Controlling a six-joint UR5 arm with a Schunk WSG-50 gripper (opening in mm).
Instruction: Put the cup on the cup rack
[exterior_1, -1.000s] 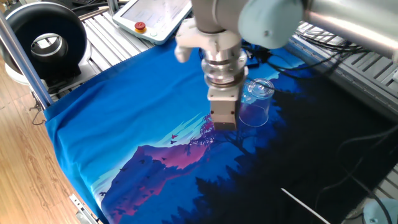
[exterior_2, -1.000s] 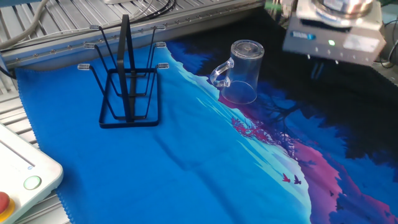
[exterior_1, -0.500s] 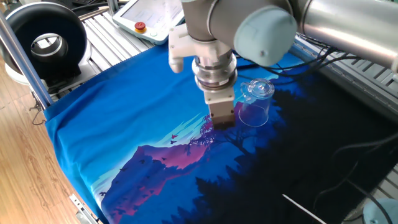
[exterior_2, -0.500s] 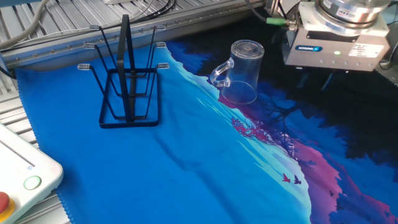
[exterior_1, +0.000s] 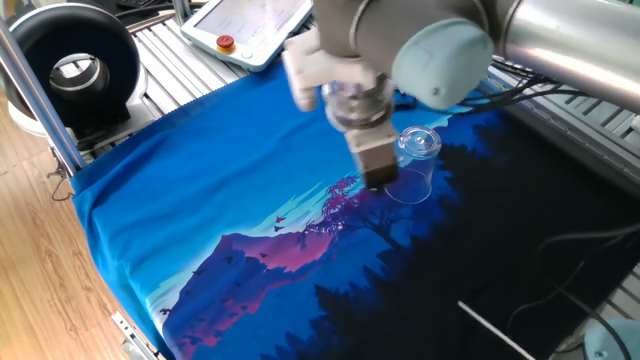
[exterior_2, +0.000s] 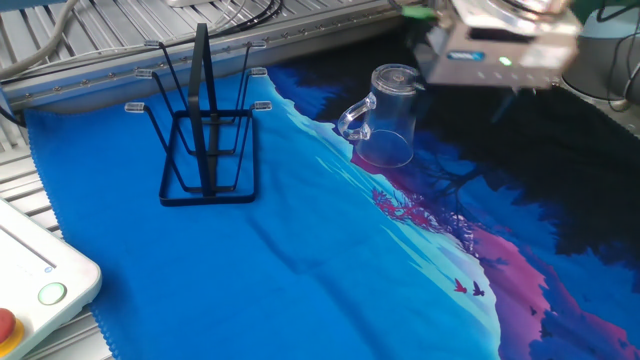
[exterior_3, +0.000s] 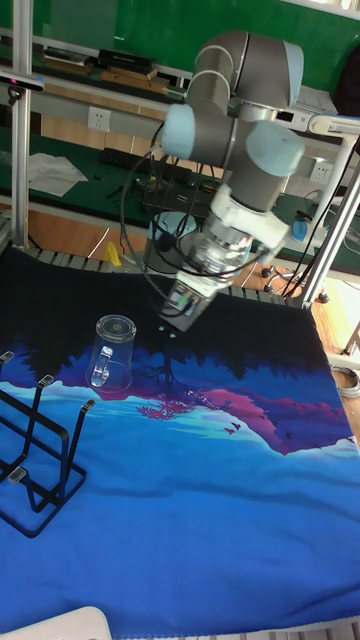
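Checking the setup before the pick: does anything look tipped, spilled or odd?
Only the cup: it stands upside down on the cloth, thick base up, handle toward the cup rack, which is upright. Nothing spilled.

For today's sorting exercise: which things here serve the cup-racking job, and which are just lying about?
Job: clear glass mug with a side handle, upside down; black wire rack with upright pegs; end effector.
Lying about: white pendant with red button; white bin lined with a black bag.
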